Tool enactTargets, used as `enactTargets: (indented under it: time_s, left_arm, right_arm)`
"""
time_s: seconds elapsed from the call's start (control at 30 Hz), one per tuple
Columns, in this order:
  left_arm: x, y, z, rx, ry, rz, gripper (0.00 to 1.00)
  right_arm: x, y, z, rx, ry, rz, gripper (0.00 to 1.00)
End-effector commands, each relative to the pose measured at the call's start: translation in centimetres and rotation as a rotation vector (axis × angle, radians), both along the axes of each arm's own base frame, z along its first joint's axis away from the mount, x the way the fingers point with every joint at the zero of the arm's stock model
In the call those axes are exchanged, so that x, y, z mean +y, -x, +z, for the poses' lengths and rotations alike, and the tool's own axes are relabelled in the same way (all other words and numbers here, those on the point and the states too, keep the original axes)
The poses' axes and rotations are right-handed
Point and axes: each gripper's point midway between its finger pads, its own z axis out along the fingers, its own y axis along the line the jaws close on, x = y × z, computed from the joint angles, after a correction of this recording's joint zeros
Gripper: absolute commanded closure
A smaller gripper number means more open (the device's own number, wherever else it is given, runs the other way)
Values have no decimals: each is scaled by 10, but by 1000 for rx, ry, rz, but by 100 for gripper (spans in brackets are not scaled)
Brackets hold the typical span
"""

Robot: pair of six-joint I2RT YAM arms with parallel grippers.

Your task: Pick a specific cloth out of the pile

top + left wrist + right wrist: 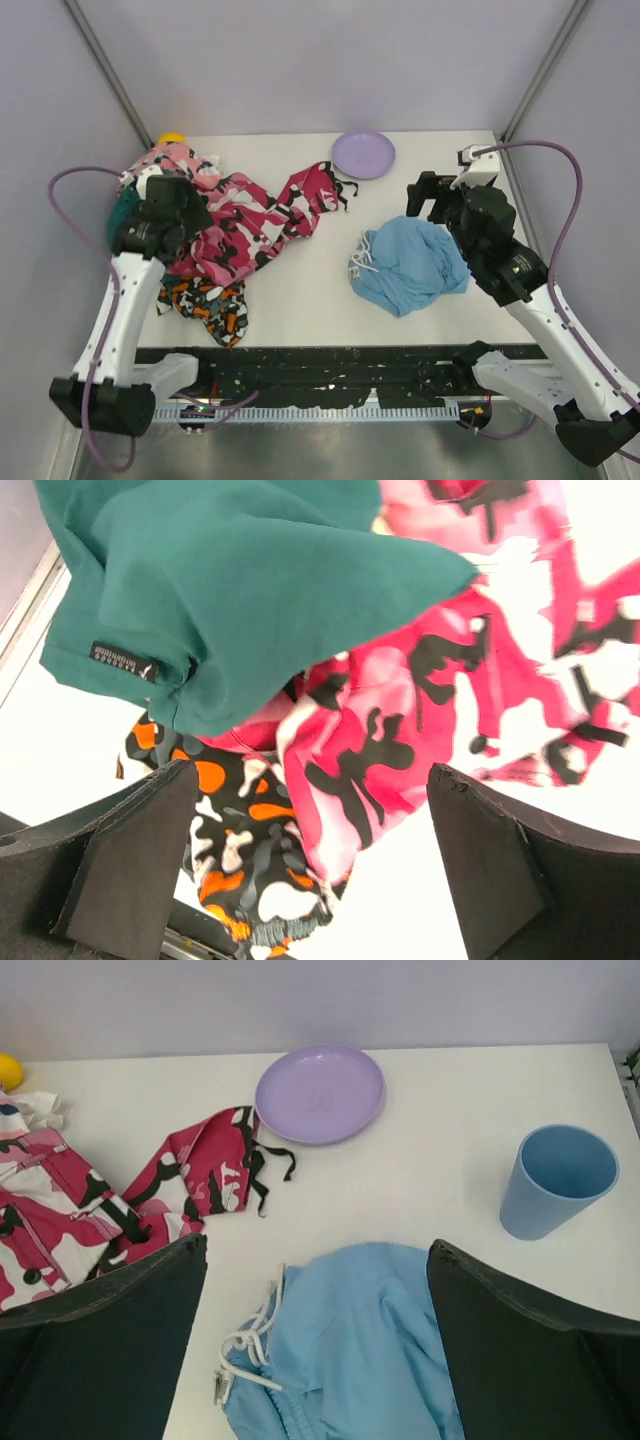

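The cloth [410, 265] lies well apart from the pile [225, 240], just beneath and nearward of the right gripper [315, 1255], its 2 jaws wide apart, while the left gripper [310, 780], likewise agape, hangs over the pile.

Left gripper [310, 830] jaws spread wide, right gripper [315, 1305] likewise parted, both arms elbow-bent, wrists angled downward
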Motion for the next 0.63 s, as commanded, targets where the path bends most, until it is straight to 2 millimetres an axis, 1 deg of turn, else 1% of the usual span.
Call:
enactTargets:
  time_s: [0.0,0.03,0.1,0.13,0.17,0.27,0.4,0.6]
  left_arm:
    - [-16,30,51,-198,47,-90,0]
    - [-21,36,55,-229,62,-117,0]
    - [-28,51,69,-317,103,-166,0]
    - [-31,56,73,-348,114,-186,0]
    - [-32,62,76,-379,123,-196,0]
    - [-32,75,82,-446,133,-215,0]
    - [-35,86,84,-475,133,-257,0]
    - [-34,91,79,-455,128,-256,0]
  right_arm:
    - [-4,8,1,9,-59,-7,5]
    - [-6,10,2,6,-61,-13,5]
    - [-10,19,13,-37,-89,-6,5]
    - [-10,21,12,-41,-95,-2,5]
    - [-13,26,17,-59,-105,-2,5]
    - [-18,32,14,-72,-108,-11,5]
    - [-22,38,9,-86,-103,-11,5]
    - [-25,44,11,-126,-119,-2,5]
